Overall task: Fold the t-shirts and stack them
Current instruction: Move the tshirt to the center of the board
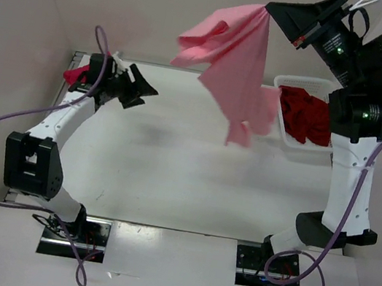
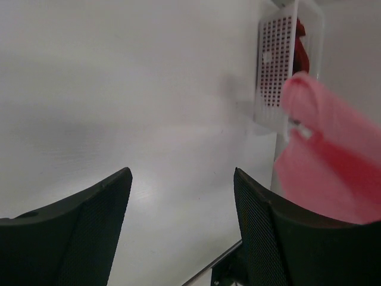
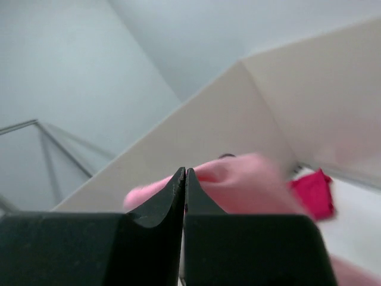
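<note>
right gripper [image 1: 272, 12] is pinched shut on the salmon pink t-shirt [image 1: 235, 62], which dangles lengthwise high over the table [image 1: 156, 174]. left gripper [image 1: 145, 89] is spread wide and empty, and the shirt hangs off to its right, so that arm's free for the loose end. three shirts total: this one, the crimson-pink t-shirt [image 1: 75, 75] at the far-left corner, and the dark red t-shirt [image 1: 305, 119] in the one basket [image 1: 302, 82].

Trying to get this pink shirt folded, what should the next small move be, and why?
Probably bring the open left claw over to the hanging pink shirt: the right claw pinches it by one spot, bunched above the table.
</note>
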`<state>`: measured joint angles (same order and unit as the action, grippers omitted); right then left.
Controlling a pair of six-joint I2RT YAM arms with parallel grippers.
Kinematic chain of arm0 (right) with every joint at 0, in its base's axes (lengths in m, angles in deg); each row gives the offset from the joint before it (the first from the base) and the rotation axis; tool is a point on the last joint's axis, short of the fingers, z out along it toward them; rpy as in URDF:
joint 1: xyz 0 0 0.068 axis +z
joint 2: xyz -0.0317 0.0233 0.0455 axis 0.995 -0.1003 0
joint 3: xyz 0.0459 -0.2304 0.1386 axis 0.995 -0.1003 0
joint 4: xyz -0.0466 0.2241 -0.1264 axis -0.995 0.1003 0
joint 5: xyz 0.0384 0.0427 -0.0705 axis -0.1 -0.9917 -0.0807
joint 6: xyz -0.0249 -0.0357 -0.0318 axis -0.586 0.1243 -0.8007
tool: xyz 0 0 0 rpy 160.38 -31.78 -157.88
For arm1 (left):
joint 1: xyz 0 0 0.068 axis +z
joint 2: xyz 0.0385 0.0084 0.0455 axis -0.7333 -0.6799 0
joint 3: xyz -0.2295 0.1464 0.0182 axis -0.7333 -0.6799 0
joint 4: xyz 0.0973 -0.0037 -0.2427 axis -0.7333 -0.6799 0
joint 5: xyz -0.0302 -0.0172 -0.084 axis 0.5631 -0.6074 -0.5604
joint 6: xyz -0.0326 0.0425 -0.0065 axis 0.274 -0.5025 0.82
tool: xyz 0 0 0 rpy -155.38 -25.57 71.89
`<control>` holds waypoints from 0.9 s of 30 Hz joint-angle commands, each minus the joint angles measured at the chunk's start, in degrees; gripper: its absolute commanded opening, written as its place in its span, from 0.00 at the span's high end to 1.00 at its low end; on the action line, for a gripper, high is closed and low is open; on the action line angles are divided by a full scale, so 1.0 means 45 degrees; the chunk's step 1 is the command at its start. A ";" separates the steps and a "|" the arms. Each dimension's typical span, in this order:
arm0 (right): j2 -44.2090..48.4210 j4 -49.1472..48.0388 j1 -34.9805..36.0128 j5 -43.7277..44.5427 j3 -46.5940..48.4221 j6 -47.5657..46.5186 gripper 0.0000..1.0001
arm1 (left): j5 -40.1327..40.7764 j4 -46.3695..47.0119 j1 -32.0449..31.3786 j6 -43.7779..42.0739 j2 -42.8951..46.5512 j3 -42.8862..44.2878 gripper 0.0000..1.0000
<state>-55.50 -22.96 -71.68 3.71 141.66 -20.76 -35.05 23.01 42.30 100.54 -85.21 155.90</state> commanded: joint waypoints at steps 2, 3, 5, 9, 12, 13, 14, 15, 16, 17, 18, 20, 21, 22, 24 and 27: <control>-0.0530 -0.1489 0.0413 -0.1355 0.1712 0.1012 0.99 | -0.0435 0.0285 0.1335 0.0757 0.1063 -0.0537 0.24; -0.0530 -0.1702 0.0413 -0.1529 0.1171 0.1012 0.99 | -0.0435 0.0401 0.1934 0.0931 0.1065 -0.0538 0.24; -0.0394 -0.1841 0.0277 -0.1530 0.0447 0.1129 0.99 | -0.0435 0.0402 0.2523 0.1049 0.1532 -0.0655 0.24; -0.0042 -0.3223 -0.0660 -0.1994 -0.4995 0.1087 0.99 | -0.0435 0.0285 0.3306 0.0934 0.1690 -0.0655 0.24; -0.1618 -0.3211 -0.0566 -0.1789 -0.6802 0.0761 0.99 | -0.0298 0.0420 0.3190 0.0660 0.1807 -0.1025 0.24; -0.2204 -0.2802 -0.0351 -0.1494 -0.6803 -0.0035 0.99 | -0.0298 0.0422 0.3190 0.0659 0.1807 -0.1181 0.24; -0.3466 -0.1793 0.0192 -0.1182 -0.6204 -0.0449 0.99 | -0.0182 0.0306 0.3074 0.0466 0.1652 -0.1182 0.24; -0.4117 -0.1260 0.0507 -0.0328 -0.5753 -0.0820 0.99 | -0.0181 0.0072 0.3073 0.0155 0.1515 -0.1182 0.24; -0.4781 -0.0714 0.0839 0.0164 -0.5188 -0.1424 0.99 | -0.0007 -0.0065 0.3073 -0.0003 0.1514 -0.1182 0.24; -0.5503 0.0491 0.1442 0.0575 -0.3635 -0.1642 0.99 | 0.0130 -0.0067 0.2918 -0.0140 0.1378 -0.1182 0.24; -0.7212 0.1160 0.1699 0.1024 -0.2556 -0.1645 0.99 | 0.0132 -0.0376 0.2917 -0.0432 0.1203 -0.1182 0.24; -0.9288 0.3668 0.2362 0.1299 0.2143 -0.1781 0.99 | 0.0443 -0.0495 0.2431 -0.0668 0.1047 -0.1182 0.24; -1.1716 0.4788 0.2559 0.1476 0.4346 -0.1781 0.98 | 0.0580 -0.0690 0.2235 -0.0785 0.0929 -0.0931 0.24; -1.2959 0.5786 0.2735 0.1477 0.9222 -0.1781 0.94 | 0.0774 -0.0846 0.1692 -0.1134 0.0928 -0.0813 0.25; -1.3680 0.5879 0.2737 0.0450 1.0064 -0.0905 0.77 | 0.1652 -0.1354 0.1006 -0.1585 0.0791 -0.0501 0.25; -1.2371 0.6743 0.2970 0.1938 0.8373 -0.2577 0.58 | 0.2821 -0.1784 -0.0517 -0.2347 0.0674 -0.0167 0.28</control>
<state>-120.89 0.10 -58.09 8.30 173.07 -26.85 -28.06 17.13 44.77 95.40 -81.88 151.66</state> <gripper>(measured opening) 0.398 0.732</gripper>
